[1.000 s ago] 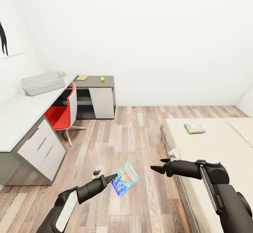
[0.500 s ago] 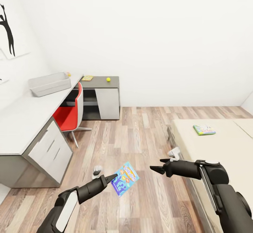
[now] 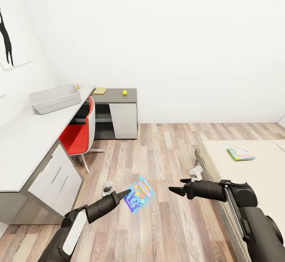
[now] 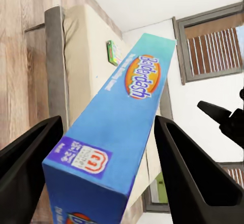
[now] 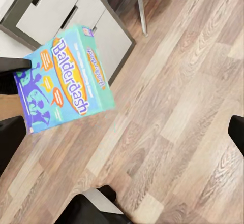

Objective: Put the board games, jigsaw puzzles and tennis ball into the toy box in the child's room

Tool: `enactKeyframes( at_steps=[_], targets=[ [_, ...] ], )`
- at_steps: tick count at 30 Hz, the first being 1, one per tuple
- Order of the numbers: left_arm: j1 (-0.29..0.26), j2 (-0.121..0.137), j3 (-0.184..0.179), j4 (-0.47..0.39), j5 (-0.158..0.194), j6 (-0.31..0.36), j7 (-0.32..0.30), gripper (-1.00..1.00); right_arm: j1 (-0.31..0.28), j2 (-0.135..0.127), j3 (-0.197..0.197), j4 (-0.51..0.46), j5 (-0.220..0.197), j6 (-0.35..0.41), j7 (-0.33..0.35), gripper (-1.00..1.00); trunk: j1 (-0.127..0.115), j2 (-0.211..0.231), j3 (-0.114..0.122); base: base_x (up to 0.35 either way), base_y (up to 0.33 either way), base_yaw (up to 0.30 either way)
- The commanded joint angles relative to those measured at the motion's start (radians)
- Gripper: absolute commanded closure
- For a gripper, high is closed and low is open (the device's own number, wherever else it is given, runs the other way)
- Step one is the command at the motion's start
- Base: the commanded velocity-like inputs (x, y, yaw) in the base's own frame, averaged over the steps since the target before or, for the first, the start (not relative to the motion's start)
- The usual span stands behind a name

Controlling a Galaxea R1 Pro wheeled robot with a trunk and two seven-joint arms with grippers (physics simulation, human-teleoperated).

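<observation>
I see the L-shaped desk (image 3: 27,143) along the left wall. Its light-grey top carries the grey toy box (image 3: 55,98). The lower dark top carries a puzzle (image 3: 99,90) and the tennis ball (image 3: 124,92), apart from each other. The bed (image 3: 245,175) at right carries one green-edged board game (image 3: 240,153). A red chair (image 3: 79,133) stands on the plank floor (image 3: 158,151), tucked against the desk.

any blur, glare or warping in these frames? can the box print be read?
Head view: flat even light, white walls near blown out, blue board game print too small to read. Left wrist view: strong perspective stretch along that box, "Balderdash" legible. Right wrist view: sharp, lettering clear, floor grain crisp, no glare.
</observation>
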Motion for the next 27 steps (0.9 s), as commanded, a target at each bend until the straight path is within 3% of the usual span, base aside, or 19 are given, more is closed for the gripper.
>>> enactKeyframes(
  at_steps=[1,9,13,27],
  targets=[
    [-0.028,0.0,0.029,-0.018,-0.001,0.015,0.0,1.0,-0.002,0.0,-0.002,-0.001,0.012,0.03,0.009,-1.0,0.001,-0.002,-0.002,0.326,0.069,0.0],
    [-0.111,0.001,0.063,-0.04,0.001,0.056,0.015,1.0,-0.008,-0.002,-0.004,-0.001,0.012,0.073,0.005,-1.0,0.001,-0.002,-0.002,0.33,0.034,0.0],
    [-0.155,0.0,0.074,-0.123,0.002,0.102,0.023,1.0,-0.016,-0.007,-0.008,-0.004,0.01,0.087,0.004,-1.0,0.001,-0.002,-0.002,0.334,0.006,0.0],
    [-0.158,-0.009,0.074,-0.218,0.004,0.14,0.052,1.0,-0.018,-0.019,-0.044,-0.004,0.006,0.089,0.01,-1.0,0.001,-0.002,-0.003,0.336,0.001,0.0]
  ],
)
